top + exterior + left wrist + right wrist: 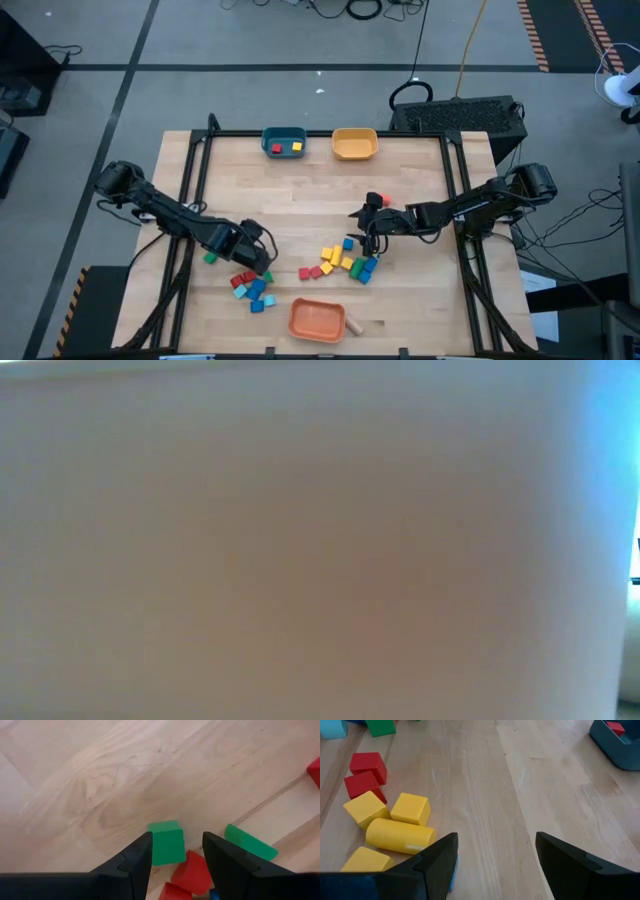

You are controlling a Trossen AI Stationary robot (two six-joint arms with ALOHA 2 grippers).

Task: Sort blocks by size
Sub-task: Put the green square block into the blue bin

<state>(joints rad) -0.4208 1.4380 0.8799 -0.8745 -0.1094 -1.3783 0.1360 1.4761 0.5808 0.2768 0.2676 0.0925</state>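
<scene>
Across the pale wooden table [300, 190], over a grey floor, we see the blocks [345, 260] in two loose heaps near the orange bowl [317, 320]. A yellow cylinder [400, 836] lies on its side. Our left gripper [176, 857] straddles a green cube [166, 841], jaws spread; our right gripper [495, 857] hangs open.

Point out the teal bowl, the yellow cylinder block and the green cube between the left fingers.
teal bowl [270, 148]: high view, on its rim.
yellow cylinder block [400, 836]: right wrist view, on its curved side.
green cube [166, 842]: left wrist view, on its front face.
</scene>
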